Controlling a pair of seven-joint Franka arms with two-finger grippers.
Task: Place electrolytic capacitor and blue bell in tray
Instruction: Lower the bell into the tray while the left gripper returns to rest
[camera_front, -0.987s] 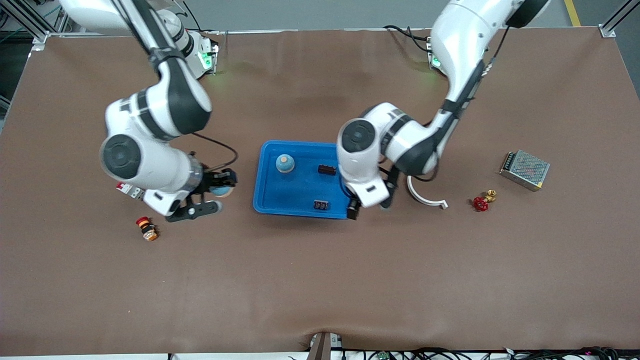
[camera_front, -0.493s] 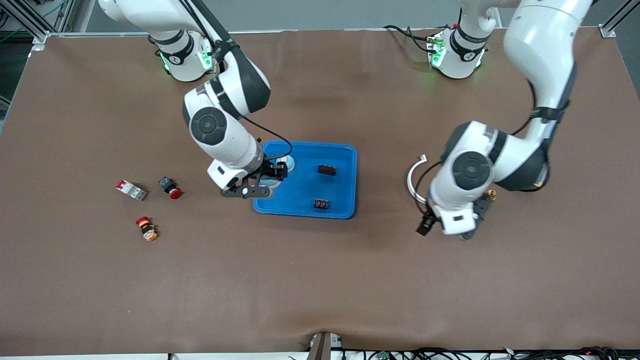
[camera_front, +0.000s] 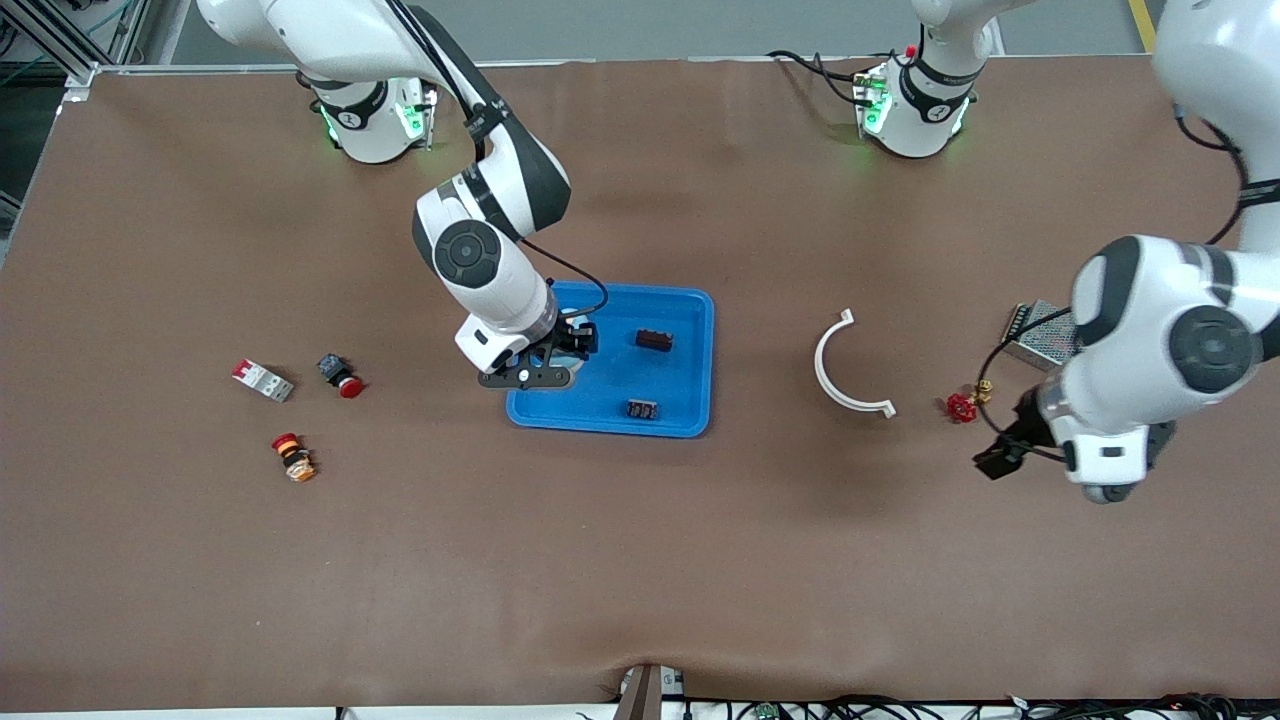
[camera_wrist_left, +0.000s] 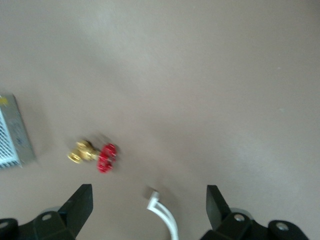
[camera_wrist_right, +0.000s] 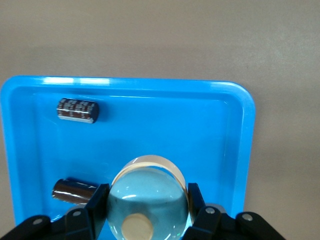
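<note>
My right end effector (camera_front: 560, 352) has carried the blue bell (camera_wrist_right: 148, 197) over the tray (camera_front: 690, 420), still pinching it above two capacitors (camera_front: 654, 340). Left end effector (camera_wrist_left: 150, 215), spread and empty, has swung away over the red valve (camera_front: 961, 406). Release comes next, I judge.

Brown table (camera_front: 640, 560); grey floor (camera_front: 650, 30) past it.

Frame left: a red-and-white breaker (camera_front: 262, 380), a red-capped button (camera_front: 341, 376), an orange-red button (camera_front: 293, 457). Frame right: a white curved clip (camera_front: 845, 372), a red-handled brass valve (camera_front: 964, 402), a mesh-topped metal box (camera_front: 1038, 328).
</note>
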